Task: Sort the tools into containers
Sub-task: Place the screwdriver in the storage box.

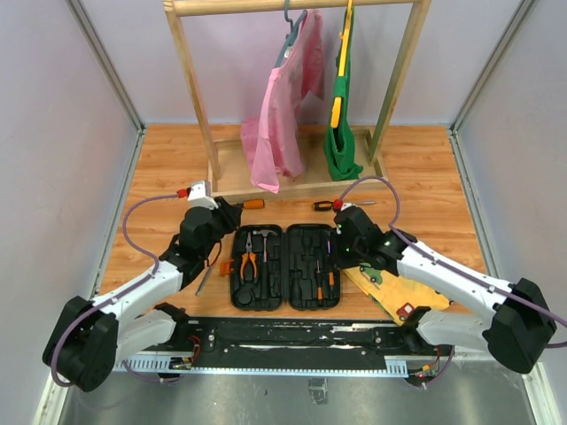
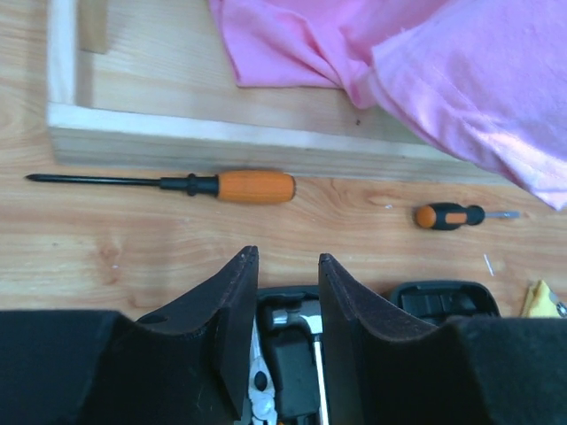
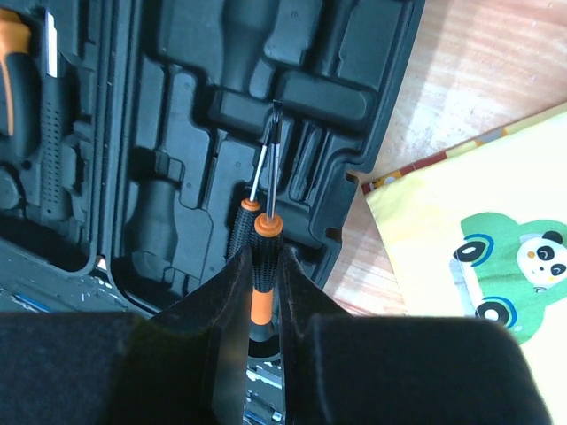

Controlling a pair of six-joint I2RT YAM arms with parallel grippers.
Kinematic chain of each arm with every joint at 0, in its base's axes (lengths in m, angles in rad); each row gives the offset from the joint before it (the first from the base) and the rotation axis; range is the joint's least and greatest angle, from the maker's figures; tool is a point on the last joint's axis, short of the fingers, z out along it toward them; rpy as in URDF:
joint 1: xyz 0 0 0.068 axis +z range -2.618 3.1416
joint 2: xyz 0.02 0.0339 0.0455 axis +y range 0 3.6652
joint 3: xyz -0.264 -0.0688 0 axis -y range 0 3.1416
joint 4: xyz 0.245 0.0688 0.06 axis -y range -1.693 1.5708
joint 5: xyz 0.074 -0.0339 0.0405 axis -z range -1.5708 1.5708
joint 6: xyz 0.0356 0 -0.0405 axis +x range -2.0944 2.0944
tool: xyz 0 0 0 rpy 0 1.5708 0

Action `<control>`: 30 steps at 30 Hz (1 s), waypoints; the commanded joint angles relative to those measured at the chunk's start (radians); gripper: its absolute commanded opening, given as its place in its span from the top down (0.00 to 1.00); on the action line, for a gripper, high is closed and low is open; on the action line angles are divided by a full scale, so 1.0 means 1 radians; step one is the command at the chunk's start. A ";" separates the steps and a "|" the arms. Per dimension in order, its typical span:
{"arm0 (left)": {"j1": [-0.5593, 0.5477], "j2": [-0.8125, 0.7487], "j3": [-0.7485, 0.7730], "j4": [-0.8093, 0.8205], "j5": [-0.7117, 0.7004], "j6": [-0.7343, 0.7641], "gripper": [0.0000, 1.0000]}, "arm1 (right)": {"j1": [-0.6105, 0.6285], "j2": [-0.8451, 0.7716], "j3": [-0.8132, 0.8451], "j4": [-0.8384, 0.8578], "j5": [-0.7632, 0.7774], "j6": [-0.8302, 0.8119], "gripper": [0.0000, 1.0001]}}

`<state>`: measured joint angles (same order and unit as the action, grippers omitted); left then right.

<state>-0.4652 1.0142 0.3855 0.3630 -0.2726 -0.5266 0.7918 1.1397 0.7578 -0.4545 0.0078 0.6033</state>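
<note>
Slim orange-and-black screwdriver (image 3: 267,227) clamped in right tool (image 3: 263,266), tip over moulded slots in right half of open black case (image 1: 306,243), mid-bench. Already seated: orange-handled pliers (image 1: 248,264) and hammer (image 2: 297,312) in left half, a screwdriver or two in right half. Loose on bench (image 1: 425,177) beyond case: long orange-handled screwdriver (image 2: 252,186), stubby screwdriver (image 2: 450,215). Left tool (image 2: 288,258) part open, empty, above case's far edge. Roughly halfway, at a guess
</note>
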 commanded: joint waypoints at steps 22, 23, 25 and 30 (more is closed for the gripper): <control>-0.175 0.161 -0.033 0.164 0.335 -0.022 0.63 | 0.024 0.164 -0.022 -0.064 -0.047 0.078 0.90; -0.176 0.151 -0.044 0.150 0.341 -0.030 0.63 | 0.024 0.165 -0.026 -0.063 -0.044 0.080 0.90; -0.180 0.125 -0.067 0.142 0.354 -0.032 0.63 | 0.024 0.172 -0.031 -0.062 -0.036 0.082 0.90; -0.191 0.069 -0.093 0.139 0.320 -0.017 0.63 | 0.025 0.198 -0.030 -0.061 -0.032 0.081 0.86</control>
<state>-0.6441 1.1255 0.3103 0.5041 0.0498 -0.5503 0.7921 1.3182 0.7422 -0.4900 -0.0444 0.6796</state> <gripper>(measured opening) 0.371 0.152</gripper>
